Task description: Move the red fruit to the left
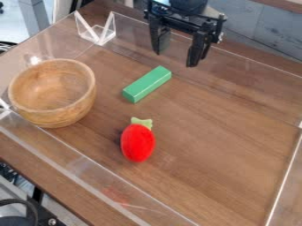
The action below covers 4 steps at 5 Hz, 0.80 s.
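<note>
Claw [178,55] hangs at 12 o'clock of the desk [224,132], fingers pointing down and spread wide, nothing between them. It sits high and well apart from everything, so no approach is committed yet.

Fruit [138,143] lies on the wood near centre, toward 6 o'clock, leafy top pointing to 12. Free on all sides, so a top-down pinch looks open.

Block [147,85], green, lies just past it toward 12, slanted, between fruit and claw. A straight descent needs to clear it.

Bowl [51,91] sits at 9 o'clock, upright and empty. It occupies the left side; my guess is the fruit must land in front of it, around 8 o'clock.

Clear walls [71,168] ring the desk, limiting leftward travel.
</note>
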Each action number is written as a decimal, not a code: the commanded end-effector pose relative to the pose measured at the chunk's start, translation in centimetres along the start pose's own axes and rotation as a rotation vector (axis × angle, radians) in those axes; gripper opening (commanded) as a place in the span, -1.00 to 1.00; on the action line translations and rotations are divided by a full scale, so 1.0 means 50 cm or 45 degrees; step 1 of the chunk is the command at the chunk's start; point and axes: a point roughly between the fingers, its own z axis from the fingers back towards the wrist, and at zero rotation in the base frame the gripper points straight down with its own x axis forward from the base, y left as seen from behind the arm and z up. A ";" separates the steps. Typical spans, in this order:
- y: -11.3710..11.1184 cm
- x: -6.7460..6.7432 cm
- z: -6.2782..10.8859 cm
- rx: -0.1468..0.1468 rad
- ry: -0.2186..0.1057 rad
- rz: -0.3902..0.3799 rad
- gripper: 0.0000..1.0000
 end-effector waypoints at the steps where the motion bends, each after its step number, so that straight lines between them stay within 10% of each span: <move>1: -0.005 -0.022 -0.009 -0.008 0.033 0.032 1.00; 4: 0.058 -0.129 -0.097 -0.036 0.020 0.464 1.00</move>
